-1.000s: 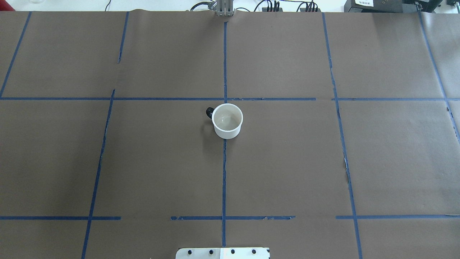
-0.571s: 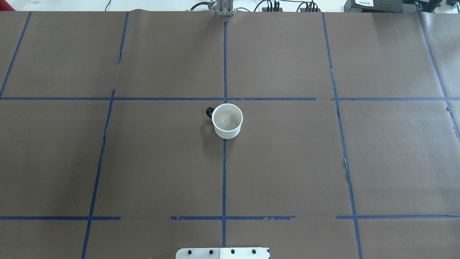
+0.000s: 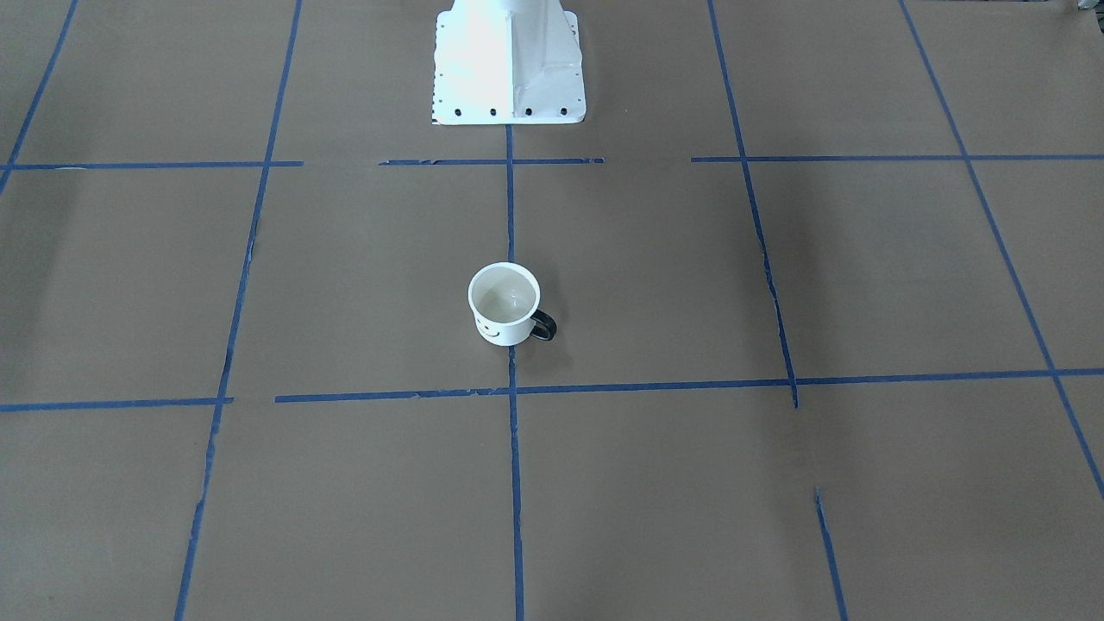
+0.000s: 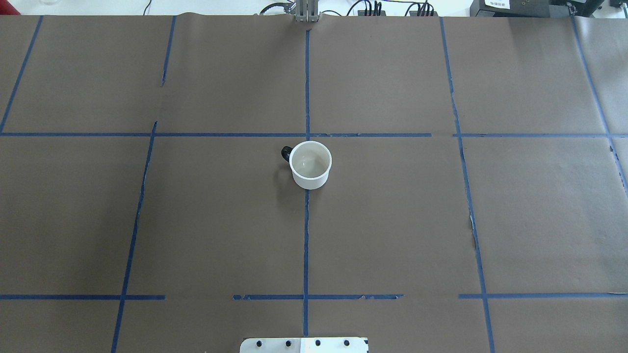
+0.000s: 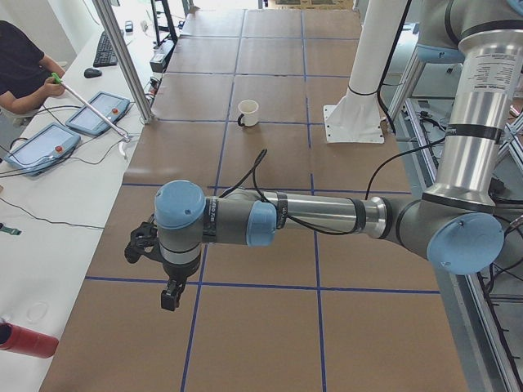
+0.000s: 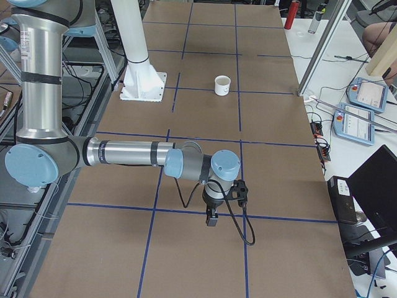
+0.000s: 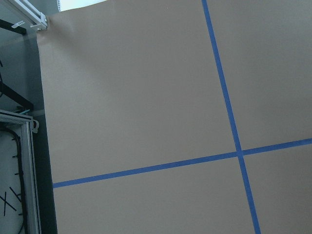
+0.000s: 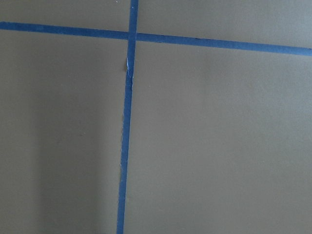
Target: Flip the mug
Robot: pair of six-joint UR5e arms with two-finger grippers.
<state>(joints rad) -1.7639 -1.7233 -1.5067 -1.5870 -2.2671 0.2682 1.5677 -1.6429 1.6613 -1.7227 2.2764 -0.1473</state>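
Small white enamel-look mug [image 4: 310, 165] stands upright, mouth up, on the centre blue tape line [image 4: 305, 245], just at 6 o'clock of a tape crossing in the overhead view. Its dark loop handle [image 4: 285, 153] sits at about 10 o'clock there (4 o'clock in the front-facing view). Black smiley face [image 3: 488, 328] is on the wall turned away from the robot. Thin rolled rim, glossy pale interior.

Matte brown paper table cover [image 4: 392, 220], gridded with tape that is frayed in places. White metal base plate [image 3: 509, 60] lies at 12 o'clock of the mug in the front-facing view.

Left gripper [image 5: 169, 299]: forearm stretched level over the paper, wrist bent, tool pointing down, well apart from the mug. Right gripper [image 6: 211, 219]: same pose at the opposite table end. Jaw state: cannot tell for either.
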